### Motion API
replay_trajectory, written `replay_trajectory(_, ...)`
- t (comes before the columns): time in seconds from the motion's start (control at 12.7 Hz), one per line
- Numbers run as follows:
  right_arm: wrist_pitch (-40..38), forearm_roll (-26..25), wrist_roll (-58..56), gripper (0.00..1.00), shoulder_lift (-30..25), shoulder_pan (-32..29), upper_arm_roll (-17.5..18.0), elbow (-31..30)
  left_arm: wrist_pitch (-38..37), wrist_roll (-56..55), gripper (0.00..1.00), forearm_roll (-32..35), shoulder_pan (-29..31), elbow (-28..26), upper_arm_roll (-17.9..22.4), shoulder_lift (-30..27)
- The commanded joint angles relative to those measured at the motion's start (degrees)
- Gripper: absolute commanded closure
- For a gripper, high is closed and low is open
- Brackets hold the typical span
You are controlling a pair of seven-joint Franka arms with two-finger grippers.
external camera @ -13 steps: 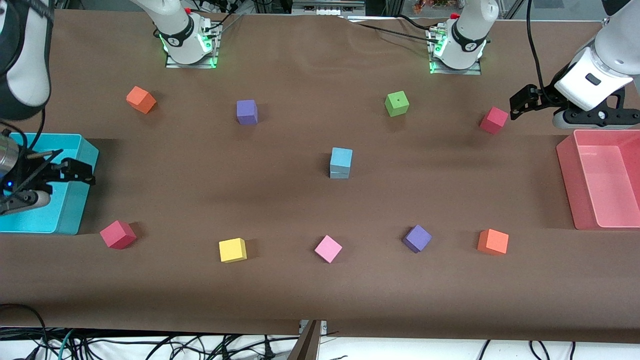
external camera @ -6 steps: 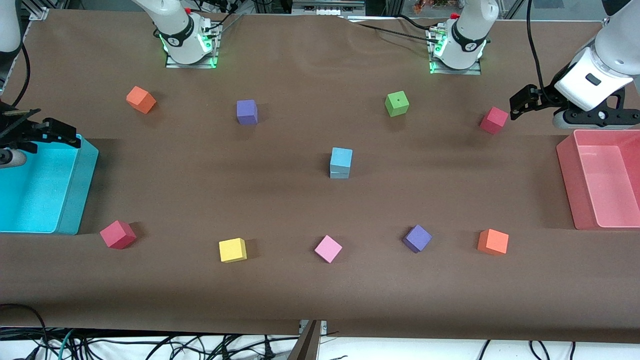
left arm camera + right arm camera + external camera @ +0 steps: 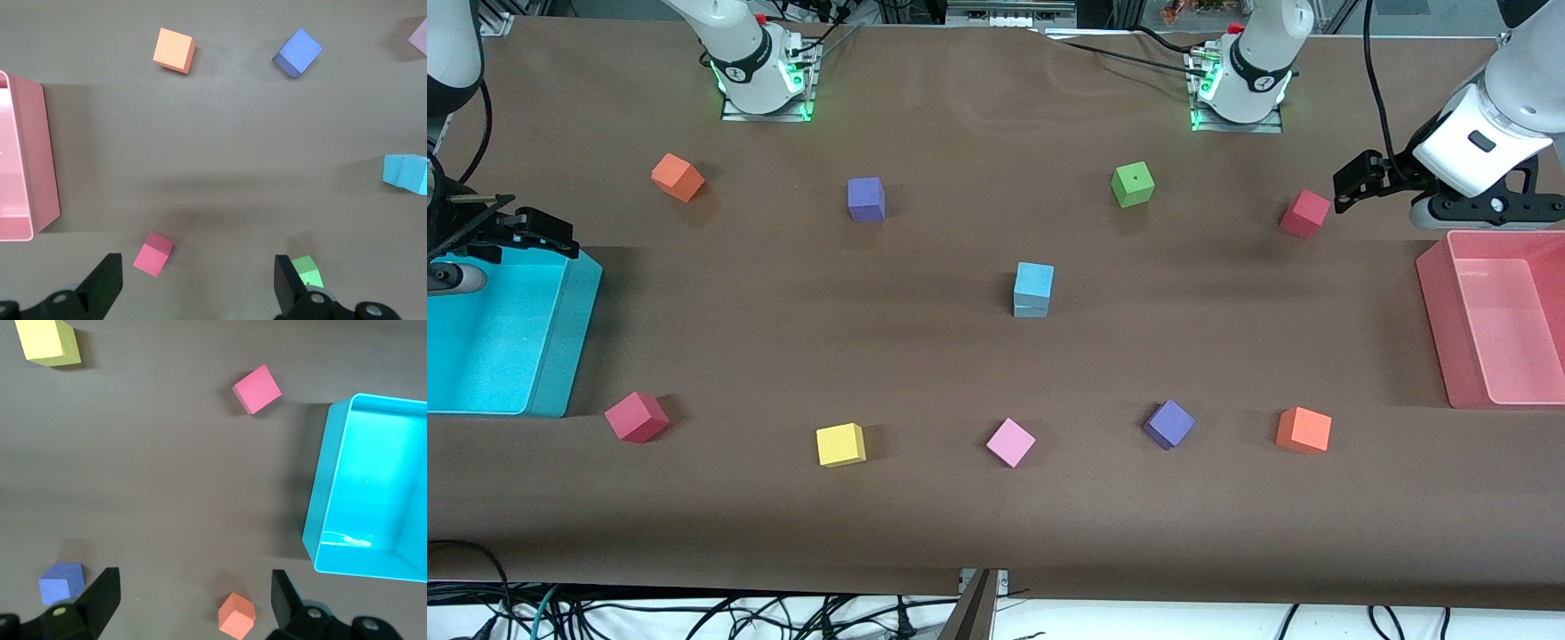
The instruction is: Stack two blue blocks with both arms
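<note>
The two blue blocks (image 3: 1033, 290) are sitting stacked mid-frame on the counter (image 3: 925, 356). The left claw (image 3: 1356, 182) is hanging wide open and empty by the empty pink bin (image 3: 1434, 320). The right claw (image 3: 529, 233) is hanging wide open and empty over the empty cyan bin (image 3: 569, 338).

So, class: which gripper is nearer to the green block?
Left. The left gripper hangs open beside the red block, near the green block; the right gripper hangs open over the cyan bin.

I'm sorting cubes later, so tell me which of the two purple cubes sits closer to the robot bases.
The purple cube near the right arm's base, between the orange and green cubes. The other purple cube lies in the row nearest the front camera.
</note>
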Motion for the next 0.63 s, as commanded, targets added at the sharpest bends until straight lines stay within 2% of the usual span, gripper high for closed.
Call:
replay_trajectory(0.0,-0.19,-0.43,1.37,0.0,-0.07,-1.31,1.34,1.19,-1.13,0.08,0.0,-0.67,-0.62,1.47,0.61,0.58)
replay_trajectory(0.55,-0.72,-0.52,1.19,0.0,0.29,-1.57,1.16,1.38,-1.22,0.08,0.0,-0.58,-0.71,1.47,0.52,0.58)
